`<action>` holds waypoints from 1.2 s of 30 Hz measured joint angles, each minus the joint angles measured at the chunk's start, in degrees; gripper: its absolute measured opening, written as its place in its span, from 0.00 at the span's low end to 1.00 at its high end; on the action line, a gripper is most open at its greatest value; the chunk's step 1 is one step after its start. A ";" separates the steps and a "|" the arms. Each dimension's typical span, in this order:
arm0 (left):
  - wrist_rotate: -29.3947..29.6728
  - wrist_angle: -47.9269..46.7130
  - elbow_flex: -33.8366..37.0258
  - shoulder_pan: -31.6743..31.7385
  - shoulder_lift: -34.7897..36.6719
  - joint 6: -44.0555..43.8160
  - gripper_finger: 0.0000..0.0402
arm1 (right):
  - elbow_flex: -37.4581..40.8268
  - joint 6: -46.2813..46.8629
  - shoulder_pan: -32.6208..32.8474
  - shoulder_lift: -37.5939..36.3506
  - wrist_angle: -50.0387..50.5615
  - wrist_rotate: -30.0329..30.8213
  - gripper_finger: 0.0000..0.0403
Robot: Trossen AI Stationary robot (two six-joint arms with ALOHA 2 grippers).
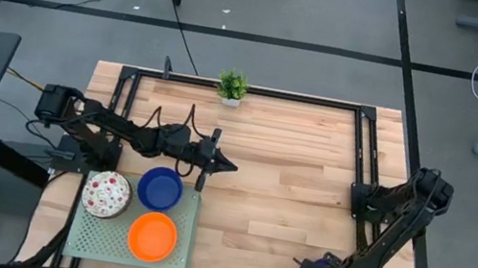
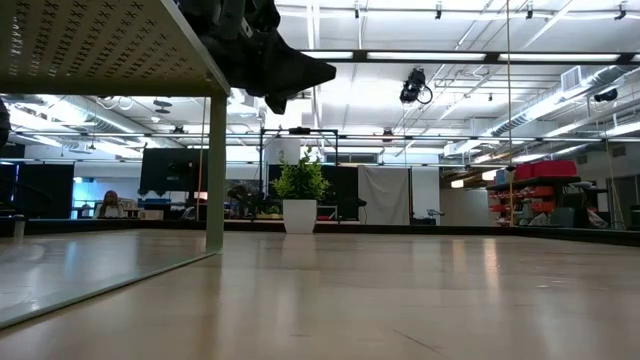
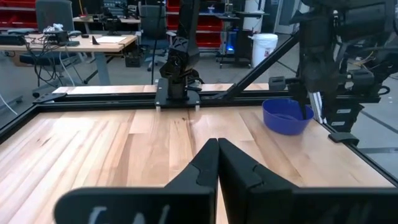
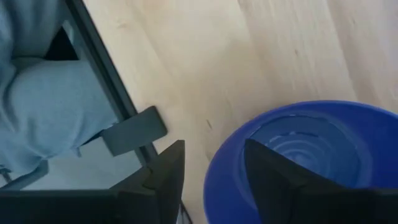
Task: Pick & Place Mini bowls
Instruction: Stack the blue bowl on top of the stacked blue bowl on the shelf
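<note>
The pale green tray [image 1: 182,241] lies at the table's near left and holds three mini bowls: a red-speckled white one [image 1: 105,194], a dark blue one [image 1: 160,188] and an orange one [image 1: 152,236]. My left gripper [image 1: 229,165] [image 3: 217,142] is shut and hovers over bare wood just beyond the tray's far right corner. Another dark blue bowl [image 4: 298,149] [image 3: 285,116] is at the table's near right, mostly hidden under the right arm in the high view. My right gripper [image 4: 214,146] [image 1: 303,265] is open and pointing down, with one finger inside this bowl and one outside its rim. My right gripper straddles the blue bowl's rim [image 4: 227,146] from above. The inner finger [image 4: 273,180] stands against the bowl's inside wall, but I cannot tell whether it touches. Bare wood shows between the outer finger [image 4: 165,180] and the bowl.
A small potted green plant [image 1: 232,85] stands at the middle of the far edge. A black metal frame [image 1: 359,144] runs around the table, and its right rail [image 3: 348,149] passes close by the blue bowl. Open wood [image 1: 289,181] lies between the two arms.
</note>
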State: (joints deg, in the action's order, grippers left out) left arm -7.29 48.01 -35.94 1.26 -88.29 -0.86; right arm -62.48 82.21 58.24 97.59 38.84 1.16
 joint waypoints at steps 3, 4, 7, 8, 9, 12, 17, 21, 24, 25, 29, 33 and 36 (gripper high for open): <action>0.00 -0.07 0.00 0.00 0.00 -0.02 0.03 | 0.02 -0.19 0.00 1.01 0.10 -0.17 0.39; 0.00 -0.08 0.00 0.00 0.00 -0.02 0.03 | 0.02 -0.26 0.00 1.27 0.05 -0.18 0.38; 0.00 -0.09 0.00 0.00 0.00 -0.16 0.03 | 0.02 -0.88 0.00 1.92 0.12 -0.17 0.33; 0.00 -0.10 0.00 0.00 0.00 -0.41 0.03 | 0.02 -1.20 0.00 2.22 0.14 -0.17 0.31; 0.00 -0.09 0.00 0.00 0.00 -0.96 0.03 | 0.02 -1.72 -0.01 2.53 0.22 -0.17 0.29; 0.00 -0.11 0.00 0.00 0.00 -1.53 0.03 | 0.02 -3.65 -0.01 2.95 0.18 -0.18 0.21; 0.00 0.01 -0.02 -0.72 -0.02 -1.50 0.03 | -0.04 -11.61 -1.04 2.62 0.22 2.01 0.03; 0.07 0.00 -0.29 -2.17 -0.07 0.75 0.04 | -0.07 -26.64 -3.97 2.57 0.19 6.67 0.05; 0.07 0.15 -1.17 -3.46 -0.31 3.27 0.07 | -0.07 -39.27 -8.28 2.59 -0.71 9.03 0.05; 0.07 0.13 -1.53 -3.91 -0.57 4.13 0.09 | -0.04 -43.72 -10.06 2.59 -1.47 9.48 0.03; -1.40 -1.67 -3.70 -5.05 -1.18 6.37 0.23 | -0.04 -61.89 -17.85 2.59 -7.17 10.36 0.01; -6.34 -8.52 -6.33 -4.97 -1.31 8.87 0.39 | -0.02 -76.24 -25.81 0.45 -9.97 7.64 0.02; -9.30 -14.17 -8.32 -4.92 -1.29 11.65 0.47 | -0.02 -82.64 -31.40 -3.05 -10.22 2.51 0.01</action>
State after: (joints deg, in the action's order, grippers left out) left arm -16.59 33.84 -44.27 -3.66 -89.58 10.79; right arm -62.50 -0.43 26.83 94.54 28.62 3.67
